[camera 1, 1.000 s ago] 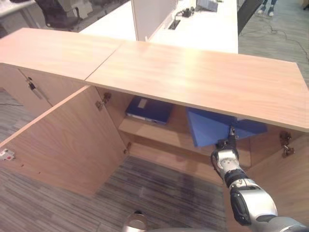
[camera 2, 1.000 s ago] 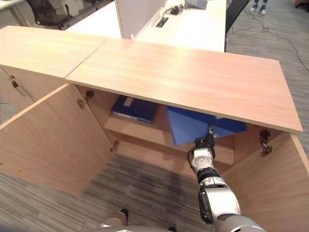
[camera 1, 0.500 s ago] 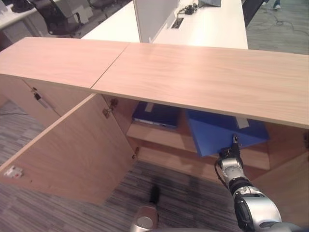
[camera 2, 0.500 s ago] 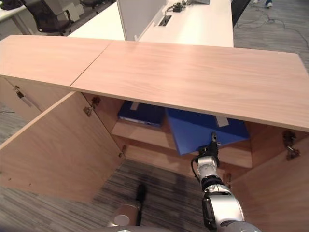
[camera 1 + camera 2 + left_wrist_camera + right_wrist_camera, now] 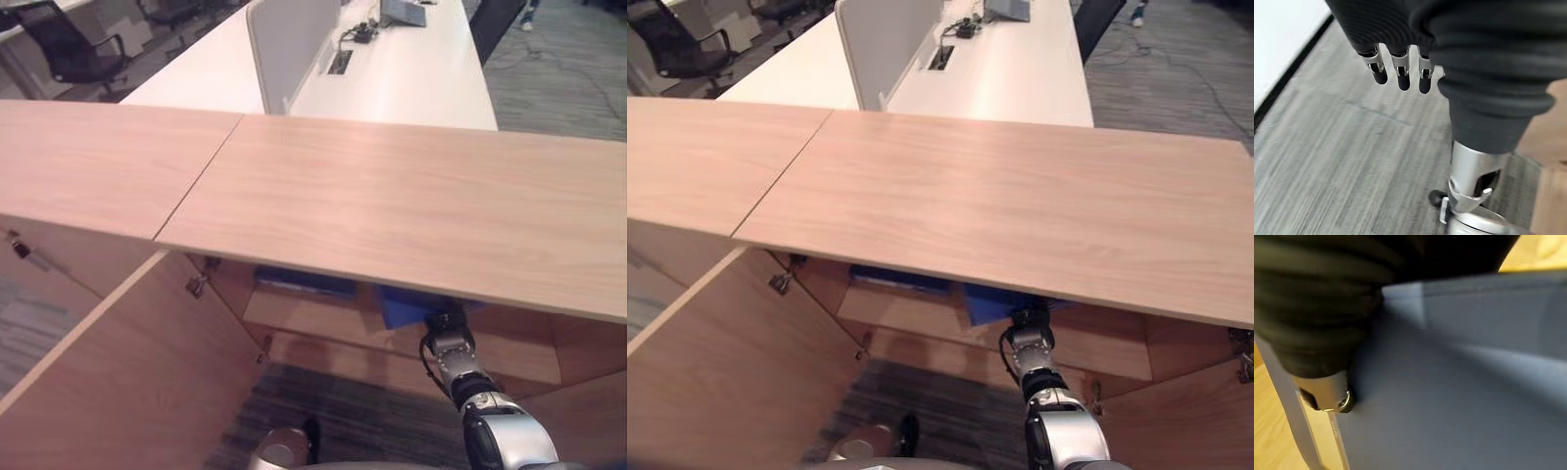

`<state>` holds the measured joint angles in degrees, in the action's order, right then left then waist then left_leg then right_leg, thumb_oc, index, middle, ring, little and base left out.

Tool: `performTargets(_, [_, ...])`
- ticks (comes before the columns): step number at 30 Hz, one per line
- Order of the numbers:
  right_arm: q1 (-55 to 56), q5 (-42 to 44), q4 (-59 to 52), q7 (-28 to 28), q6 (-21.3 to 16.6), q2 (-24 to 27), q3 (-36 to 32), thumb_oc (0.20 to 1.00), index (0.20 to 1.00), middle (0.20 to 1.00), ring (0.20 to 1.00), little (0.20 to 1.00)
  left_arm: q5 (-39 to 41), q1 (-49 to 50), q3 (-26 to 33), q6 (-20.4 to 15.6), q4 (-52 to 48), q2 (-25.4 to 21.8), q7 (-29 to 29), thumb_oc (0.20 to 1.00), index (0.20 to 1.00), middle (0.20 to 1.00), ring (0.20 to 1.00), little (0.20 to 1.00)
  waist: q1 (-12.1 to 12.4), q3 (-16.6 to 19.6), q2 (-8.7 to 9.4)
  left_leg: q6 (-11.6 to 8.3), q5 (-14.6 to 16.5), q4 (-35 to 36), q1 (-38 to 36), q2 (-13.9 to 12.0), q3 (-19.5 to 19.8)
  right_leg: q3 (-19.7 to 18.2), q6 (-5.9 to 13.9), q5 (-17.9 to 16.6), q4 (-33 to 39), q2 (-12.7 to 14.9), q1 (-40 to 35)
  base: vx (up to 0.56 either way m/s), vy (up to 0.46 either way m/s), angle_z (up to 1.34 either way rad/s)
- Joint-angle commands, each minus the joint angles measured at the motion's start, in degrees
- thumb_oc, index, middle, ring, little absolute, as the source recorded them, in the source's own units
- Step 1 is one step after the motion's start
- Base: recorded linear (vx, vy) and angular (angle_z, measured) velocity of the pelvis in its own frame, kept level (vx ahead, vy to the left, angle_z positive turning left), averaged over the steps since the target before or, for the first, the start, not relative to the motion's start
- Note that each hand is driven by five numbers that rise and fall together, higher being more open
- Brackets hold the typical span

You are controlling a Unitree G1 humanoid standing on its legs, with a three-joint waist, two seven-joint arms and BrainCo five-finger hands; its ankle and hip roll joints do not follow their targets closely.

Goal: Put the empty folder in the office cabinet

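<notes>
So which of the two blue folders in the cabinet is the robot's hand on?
The right-hand blue folder, jutting past the shelf edge with the right hand against it. The other folder lies further left on the shelf, untouched.

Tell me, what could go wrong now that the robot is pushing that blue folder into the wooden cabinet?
The cabinet top hides most of the shelf from the head cameras, so the right hand works nearly blind. The blue folder sits close beside a second blue folder, so a push could jam against it or shove it. A corner of the pushed folder looks to overhang the shelf, so it might slide out when released.
</notes>
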<state>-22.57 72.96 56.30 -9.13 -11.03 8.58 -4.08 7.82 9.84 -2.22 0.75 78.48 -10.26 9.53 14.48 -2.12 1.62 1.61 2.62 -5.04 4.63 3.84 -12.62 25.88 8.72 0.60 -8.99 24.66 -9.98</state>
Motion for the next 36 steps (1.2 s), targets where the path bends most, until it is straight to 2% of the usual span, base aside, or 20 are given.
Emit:
performTargets(1, [-1.5, -3.3, -6.6, 1.6, -1.6, 1.0, 1.6, 0.2, 0.2, 0.2, 0.2, 0.2, -1.5, 1.7, -3.1, 1.0, 2.3, -4.8, 1.7, 1.0, 1.0, 1.0, 1.0, 1.0, 0.4, 0.3, -1.18, -0.22, -3.2, 10.0, -2.4, -0.1, 3.5, 2.0, 4.67, -10.5, -12.2, 7.0, 2.4, 0.24, 0.242, -0.04])
performTargets(2, [-0.9, -3.6, -8.1, 1.7, -1.6, 0.6, 2.0, 0.2, 0.2, 0.2, 0.2, 0.2, -1.3, 1.3, -3.0, 0.9, 2.1, -5.1, 1.9, 1.0, 1.0, 1.0, 1.0, 1.0, -0.6, -0.4, -1.64, -0.13, -2.8, 10.0, -3.1, -0.4, 3.5, 2.2, 3.88, -8.6, -12.6, 5.4, 4.2, 0.06, 0.085, -0.03])
performTargets(3, [-0.7, -3.7, -8.4, 1.5, -1.6, 0.5, 2.1, 0.2, 0.2, 0.2, 0.2, 0.2, -1.3, 1.3, -2.9, 0.9, 2.1, -5.1, 1.9, 1.0, 1.0, 1.0, 1.0, 1.0, -0.7, -0.4, -1.76, -0.26, -2.8, 10.0, -3.1, -0.7, 3.5, 2.2, 3.65, -8.3, -12.7, 5.2, 4.3, 0.07, 0.066, 0.05])
performTargets(5, [0.7, -3.5, -10.8, 1.9, -1.8, 0.4, 2.2, 0.2, 0.2, 0.2, 0.2, 0.2, -1.1, 1.0, -2.7, 0.8, 1.8, -4.7, 2.1, 1.0, 1.0, 1.0, 1.0, 1.0, -2.4, -1.8, -2.95, -0.32, -2.3, 10.0, -4.5, -1.4, 3.8, 2.1, 2.62, -5.3, -10.4, 1.6, 7.2, 0.1, 0.026, 0.07])
performTargets(8, [1.3, -2.7, -11.4, 1.8, -2.2, 0.7, 1.6, 0.2, 0.2, 0.2, 0.2, 0.2, -1.7, 0.8, -2.5, 0.6, 2.1, -4.4, 1.6, 1.0, 1.0, 1.0, 1.0, 1.0, -3.4, -3.5, -3.48, -0.82, -1.4, 10.0, -7.3, -2.1, 3.9, 2.8, 2.66, -5.0, -4.0, -1.7, 9.3, 0.11, -0.037, -0.07])
performTargets(12, [1.8, -2.4, -11.3, 1.6, -2.5, 0.6, 0.8, 0.2, 0.2, 0.2, 0.2, 0.2, -2.0, 1.0, -1.8, 0.6, 2.3, -4.0, 1.1, 1.0, 1.0, 1.0, 1.0, 1.0, -4.0, -4.6, -3.15, -1.15, -1.1, 9.9, -9.2, -2.7, 4.1, 2.0, 3.39, -7.0, -0.8, -3.0, 11.8, 0.1, -0.052, 0.12])
performTargets(13, [1.6, -2.4, -11.0, 1.5, -2.6, 0.5, 0.6, 0.2, 0.2, 0.2, 0.2, 0.2, -2.2, 1.0, -1.7, 0.5, 2.3, -3.9, 0.9, 1.0, 1.0, 1.0, 1.0, 1.0, -4.1, -5.2, -2.91, -1.1, -1.6, 9.6, -9.3, -2.8, 3.7, 2.6, 2.95, -8.6, 0.4, -3.2, 12.2, 0.19, -0.106, 0.12])
performTargets(14, [1.7, -2.5, -9.9, 1.3, -2.4, 0.3, 0.3, 0.2, 0.2, 0.2, 0.2, 0.2, -3.3, 1.3, -1.6, 0.7, 2.9, -3.9, 0.6, 1.0, 1.0, 1.0, 1.0, 1.0, -3.9, -4.4, -2.26, -1.85, 0.1, 9.9, -10.6, -3.1, 4.0, 3.1, 3.91, -7.9, 3.1, -4.2, 10.3, 0.14, -0.113, 0.08])
performTargets(15, [1.8, -2.6, -9.4, 1.3, -2.4, 0.4, 0.1, 0.2, 0.2, 0.2, 0.2, 0.2, -3.6, 1.5, -1.5, 0.8, 3.2, -3.9, 0.4, 1.0, 1.0, 1.0, 1.0, 1.0, -3.8, -4.3, -1.72, -1.73, -0.7, 9.9, -10.1, -2.7, 3.6, 4.4, 3.24, -9.1, 5.1, -4.3, 9.9, 0.19, -0.131, -0.09])
performTargets(20, [1.8, -2.0, -8.6, 1.5, -2.1, 0.2, -0.1, 0.2, 0.2, 0.2, 0.2, 0.2, -4.4, 3.0, -0.2, 1.1, 3.9, -3.3, -0.3, 1.0, 1.0, 1.0, 1.0, 1.0, -3.1, -3.0, -0.71, -2.92, -0.7, 10.0, -9.4, -4.4, 3.5, 4.1, 3.01, -8.7, 7.9, -6.1, 8.9, 0.1, -0.115, -0.01])
performTargets(23, [1.9, -2.0, -9.9, 1.6, -2.5, 0.4, -0.1, 0.2, 0.2, 0.2, 0.2, 0.2, -5.0, 2.9, -0.6, 1.1, 3.8, -3.3, -0.5, 1.0, 1.0, 1.0, 1.0, 1.0, -3.2, -3.1, -0.78, -3.28, -0.8, 10.0, -8.8, -5.2, 3.5, 3.8, 2.76, -8.2, 8.0, -6.7, 9.2, 0.03, -0.101, 0.04])
performTargets(25, [-0.3, -1.3, -14.2, 1.4, -4.5, 0.7, 1.2, 0.2, 0.2, 0.2, 0.2, 0.2, -4.5, 0.8, -2.2, 0.9, 2.0, -4.7, 0.0, 1.0, 1.0, 1.0, 1.0, 1.0, -3.8, -6.2, -1.6, -3.9, -1.7, 9.3, -5.5, -6.8, 4.2, 2.3, 2.11, -7.1, 5.9, -6.7, 13.2, -0.13, -0.144, 0.03])
performTargets(26, [-0.4, -1.3, -14.2, 1.3, -4.5, 0.7, 1.2, 0.2, 0.2, 0.2, 0.2, 0.2, -4.5, 0.7, -2.2, 0.9, 2.1, -4.7, 0.0, 1.0, 1.0, 1.0, 1.0, 1.0, -3.8, -6.1, -1.55, -3.9, -1.7, 9.3, -5.3, -6.8, 4.2, 2.2, 2.09, -7.0, 5.7, -6.7, 13.6, -0.32, -0.091, 0.03])
performTargets(27, [-3.4, -0.9, -17.0, 0.8, -6.2, 1.3, 2.3, 0.2, 0.2, 0.2, 0.2, 0.2, -3.2, -1.3, -4.0, 0.2, 0.4, -5.4, 0.6, 1.0, 1.0, 1.0, 1.0, 1.0, -4.2, -9.6, -2.53, -3.8, -1.7, 5.8, -0.8, -7.7, 4.7, 0.9, 1.47, -6.5, 1.9, -5.8, 18.0, -0.28, -0.06, 0.05])
performTargets(28, [-5.4, -0.8, -18.3, 0.5, -7.3, 1.8, 2.7, 0.2, 0.2, 0.2, 0.2, 0.2, -2.2, -2.5, -5.0, -0.1, -0.6, -6.0, 1.0, 1.0, 1.0, 1.0, 1.0, 1.0, -4.3, -11.4, -3.11, -4.03, -0.4, 2.6, 2.3, -8.4, 5.5, -0.6, 1.78, -5.1, -1.1, -5.5, 20.9, -0.29, -0.06, 0.05])
performTargets(29, [-5.7, -0.8, -18.3, 0.4, -7.3, 1.9, 2.6, 0.2, 0.2, 0.2, 0.2, 0.2, -2.1, -2.8, -5.0, -0.1, -0.5, -5.9, 1.0, 1.0, 1.0, 1.0, 1.0, 1.0, -4.2, -11.3, -3.04, -4.03, 0.0, 1.8, 3.0, -8.4, 5.5, -0.8, 1.75, -4.7, -1.9, -5.3, 21.7, -0.22, -0.056, 0.12])
performTargets(31, [-11.2, -0.8, -22.5, -0.8, -10.0, 3.3, 3.4, 0.2, 0.2, 0.2, 0.2, 0.2, 0.2, -6.3, -7.9, -1.2, -3.0, -7.0, 1.7, 1.0, 1.0, 1.0, 1.0, 1.0, -4.7, -15.7, -4.05, -3.89, 1.1, -8.3, 14.6, -8.1, 7.1, -2.4, 0.43, -3.3, -8.5, -3.4, 29.4, -0.32, -0.072, 0.18])
performTargets(36, [-16.6, -1.5, -27.0, -2.4, -13.4, 6.2, 2.9, 0.2, 0.2, 0.2, 0.2, 0.2, 1.3, -8.9, -10.5, -2.0, -5.9, -8.4, 1.9, 1.0, 1.0, 1.0, 1.0, 1.0, -5.3, -15.4, -5.04, -3.49, 3.7, -18.6, 27.5, -7.3, 9.3, -4.4, -1.04, 1.4, -18.1, -1.4, 39.5, -0.13, -0.044, 0.11])
